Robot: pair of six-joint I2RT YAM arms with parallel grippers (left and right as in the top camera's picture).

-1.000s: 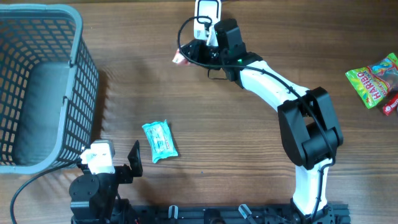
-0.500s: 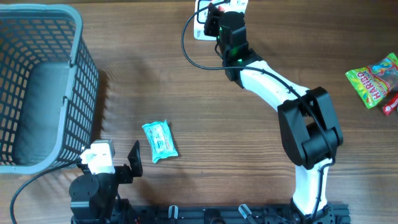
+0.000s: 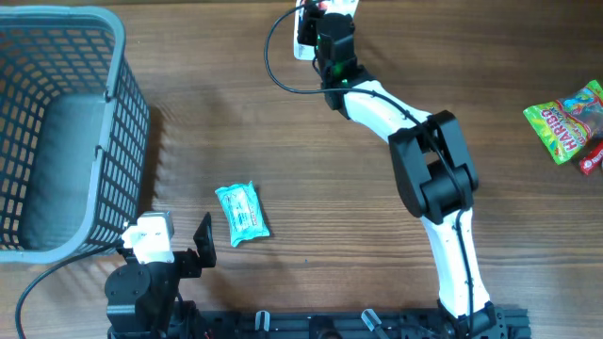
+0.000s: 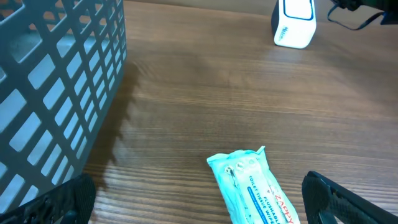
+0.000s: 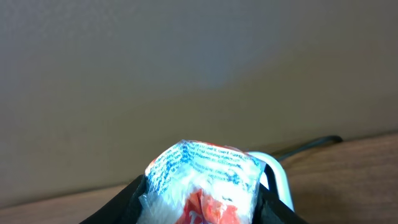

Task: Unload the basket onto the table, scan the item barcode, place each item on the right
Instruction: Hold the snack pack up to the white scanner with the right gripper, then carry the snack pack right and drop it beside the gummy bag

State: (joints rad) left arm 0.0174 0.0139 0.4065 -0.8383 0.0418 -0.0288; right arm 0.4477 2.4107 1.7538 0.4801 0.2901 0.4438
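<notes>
My right gripper (image 5: 199, 202) is shut on the item, a small white packet (image 5: 202, 180) with blue print and a red patch. It bulges up between the two black fingers (image 5: 118, 205). Right behind the packet stands the white scanner (image 5: 278, 180), partly hidden by it. From above, the right gripper (image 3: 320, 14) is at the table's far edge, over the scanner (image 3: 303, 42), and the packet shows in part at the fingertips. The scanner (image 4: 293, 23) also shows at the top of the left wrist view. My left gripper (image 3: 193, 247) rests open at the near left.
A teal wipes pack (image 3: 241, 214) lies just ahead of the left gripper (image 4: 199, 211), between its spread fingers' line of sight (image 4: 252, 186). A grey mesh basket (image 3: 118, 113) fills the left side. A Haribo bag (image 3: 565, 118) and a red item (image 3: 592, 160) lie far right.
The right arm has swung the packet from left of the scanner up to the scanner at the far edge, and its elbow has shifted left. The left arm has not moved.
</notes>
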